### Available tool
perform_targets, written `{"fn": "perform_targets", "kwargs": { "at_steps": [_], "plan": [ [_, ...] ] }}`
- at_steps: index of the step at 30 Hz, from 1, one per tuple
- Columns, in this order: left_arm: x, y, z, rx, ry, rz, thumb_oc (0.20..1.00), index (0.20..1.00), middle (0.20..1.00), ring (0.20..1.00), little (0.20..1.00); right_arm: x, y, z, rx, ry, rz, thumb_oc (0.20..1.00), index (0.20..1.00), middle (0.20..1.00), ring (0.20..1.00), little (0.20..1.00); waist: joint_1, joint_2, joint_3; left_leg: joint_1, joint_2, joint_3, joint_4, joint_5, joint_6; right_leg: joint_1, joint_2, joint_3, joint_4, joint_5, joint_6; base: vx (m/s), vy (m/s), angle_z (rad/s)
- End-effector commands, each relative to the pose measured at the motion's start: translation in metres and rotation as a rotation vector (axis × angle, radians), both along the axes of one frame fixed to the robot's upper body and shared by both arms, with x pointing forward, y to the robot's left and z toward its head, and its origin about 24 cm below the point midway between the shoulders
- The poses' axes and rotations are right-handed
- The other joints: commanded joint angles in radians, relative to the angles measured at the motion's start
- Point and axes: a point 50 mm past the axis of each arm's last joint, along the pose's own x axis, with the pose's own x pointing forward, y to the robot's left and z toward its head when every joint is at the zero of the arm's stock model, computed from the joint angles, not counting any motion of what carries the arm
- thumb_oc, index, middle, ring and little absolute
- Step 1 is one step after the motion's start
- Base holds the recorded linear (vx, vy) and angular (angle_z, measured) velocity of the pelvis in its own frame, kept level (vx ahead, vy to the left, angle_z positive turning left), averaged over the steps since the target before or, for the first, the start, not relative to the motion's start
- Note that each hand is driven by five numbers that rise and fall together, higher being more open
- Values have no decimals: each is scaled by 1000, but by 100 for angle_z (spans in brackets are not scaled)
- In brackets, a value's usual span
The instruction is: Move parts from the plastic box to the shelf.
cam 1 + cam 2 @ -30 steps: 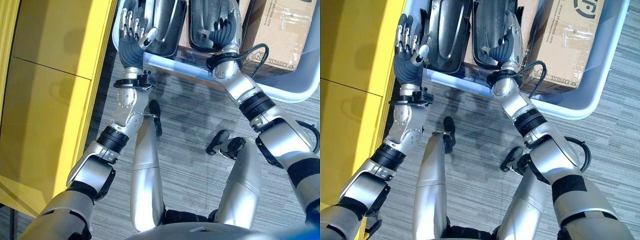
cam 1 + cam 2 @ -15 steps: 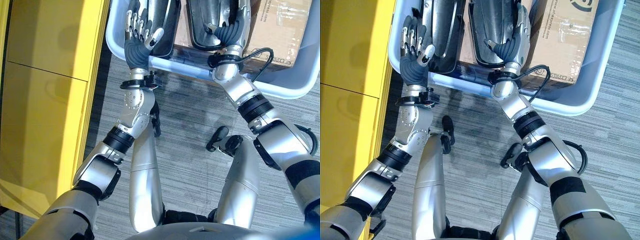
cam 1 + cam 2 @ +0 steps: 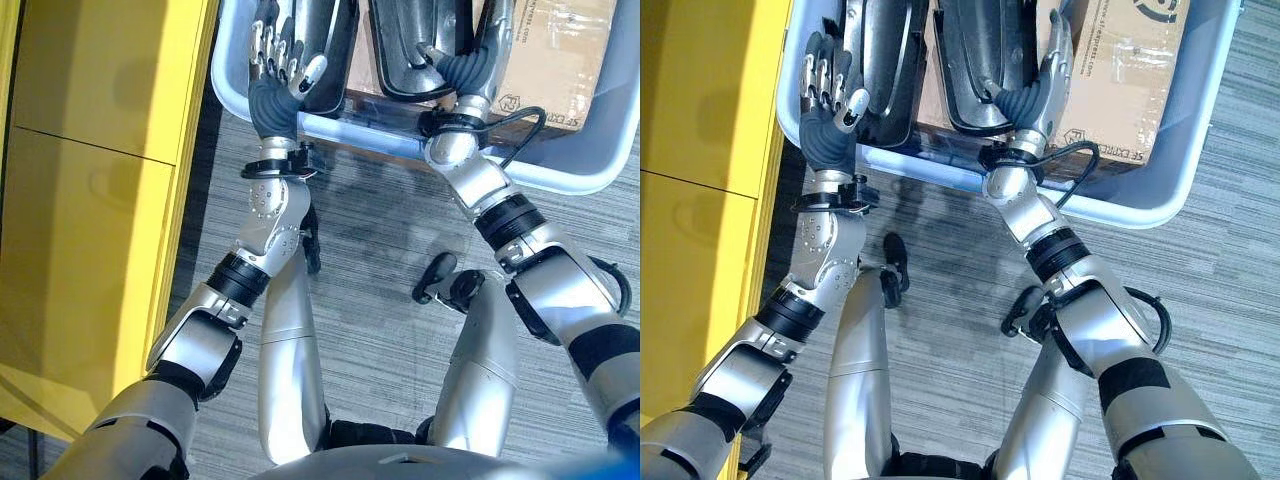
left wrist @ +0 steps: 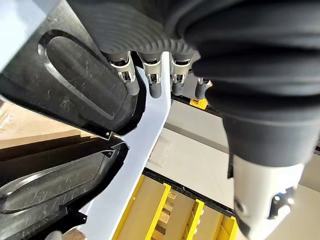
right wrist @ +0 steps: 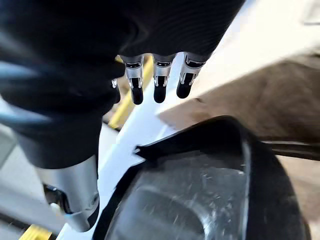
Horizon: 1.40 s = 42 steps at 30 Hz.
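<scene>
the plastic box, pale blue-grey, stands on the grey carpeted floor in front of the robot, its left end close beside the yellow shelf unit. inside it two dark moulded parts stand side by side at the left end, and a brown cardboard box takes up the right end.

the left hand is over the box's near left corner, against the left dark part. its fingers are straight and released, spread along the part's outer edge and the box's pale wall; in the left wrist view their dark tips sit just at the part's rim, but i cannot tell whether they touch it. nothing is grasped in this hand.

the right hand reaches over the box's near wall, between the right dark part and the cardboard box. its fingers are straight and relaxed, running up along the right side of that part, the thumb lying towards the part's hollow. the right wrist view shows the tips apart from the part's black rim, over the pale box wall.

both parts are in the plastic box, none on the shelf unit.
</scene>
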Motion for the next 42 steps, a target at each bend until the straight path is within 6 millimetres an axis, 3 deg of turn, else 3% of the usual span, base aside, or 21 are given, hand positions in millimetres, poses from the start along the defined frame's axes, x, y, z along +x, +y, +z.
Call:
{"fn": "perform_targets", "kwargs": {
  "at_steps": [1,4,6,9,10,16,19,24,28,36,38,42],
  "plan": [
    [-10,-15,27,-10,-157,-17,1000,1000,1000,1000,1000,-1,5,-5,60,-5,61,1000,1000,1000,1000,1000,23,46,-42,53,-49,68,-69,-50,26,-13,70,2,106,-13,34,0,0,0],
    [-10,-18,29,-10,-152,-13,1000,1000,1000,1000,1000,5,5,-13,31,100,105,1000,1000,1000,1000,1000,21,45,-42,49,-50,68,-62,-52,25,-15,70,4,111,-16,32,0,0,0],
    [-9,-17,30,-10,-149,-13,1000,1000,1000,1000,1000,14,8,-26,-64,274,175,1000,1000,1000,1000,1000,25,44,-42,47,-54,65,-59,-52,23,-14,71,4,110,-16,30,0,0,0],
    [-9,-16,30,-4,-141,-20,1000,1000,1000,1000,1000,18,16,-37,-235,372,241,1000,1000,1000,1000,1000,33,43,-42,42,-54,62,-56,-51,24,-15,67,-1,112,-17,26,9,-16,0],
    [-9,-14,30,-5,-135,-32,1000,1000,1000,1000,1000,20,26,-48,-243,467,361,1000,1000,1000,1000,1000,42,36,-42,42,-52,57,-55,-49,22,-7,64,-12,107,-13,26,20,-52,1],
    [-7,-9,32,22,-137,-47,1000,1000,1000,1000,1000,21,36,-61,-255,579,446,1000,1000,1000,1000,1000,61,28,-42,45,-49,50,-52,-49,21,9,58,-34,105,-10,22,20,-47,1],
    [-4,-2,31,38,-120,-65,1000,1000,1000,1000,1000,25,32,-74,-318,731,458,1000,1000,1000,1000,1000,81,29,-42,50,-49,42,-40,-50,20,28,44,-50,116,-12,18,44,-34,4],
    [-4,4,26,41,-109,-83,1000,1000,1000,1000,1000,26,21,-76,-159,715,387,1000,1000,1000,1000,1000,90,28,-42,55,-44,37,-24,-55,18,44,42,-58,123,-15,15,16,-13,2],
    [-5,2,27,25,-110,-70,1000,1000,1000,1000,1000,28,6,-82,144,708,338,1000,1000,1000,1000,1000,84,36,-42,57,-41,41,-25,-56,20,40,48,-49,121,-18,12,-2,31,0],
    [-7,-3,30,-12,-110,-38,1000,1000,1000,1000,1000,27,-2,-95,294,753,358,1000,1000,1000,1000,1000,65,49,-42,42,-41,54,-15,-57,19,17,51,-27,130,-27,7,-4,73,-3],
    [-7,-5,31,-25,-108,-29,1000,1000,1000,1000,1000,26,-2,-98,349,760,376,200,200,200,200,200,61,53,-42,34,-43,56,-10,-57,18,9,51,-22,134,-30,4,1,68,-3],
    [-9,-10,34,-45,-105,-17,1000,1000,1000,1000,1000,24,4,-104,438,768,430,200,200,200,200,200,55,60,-42,6,-50,57,-3,-51,18,-17,51,-10,143,-37,1,-8,69,-5]
  ]
}}
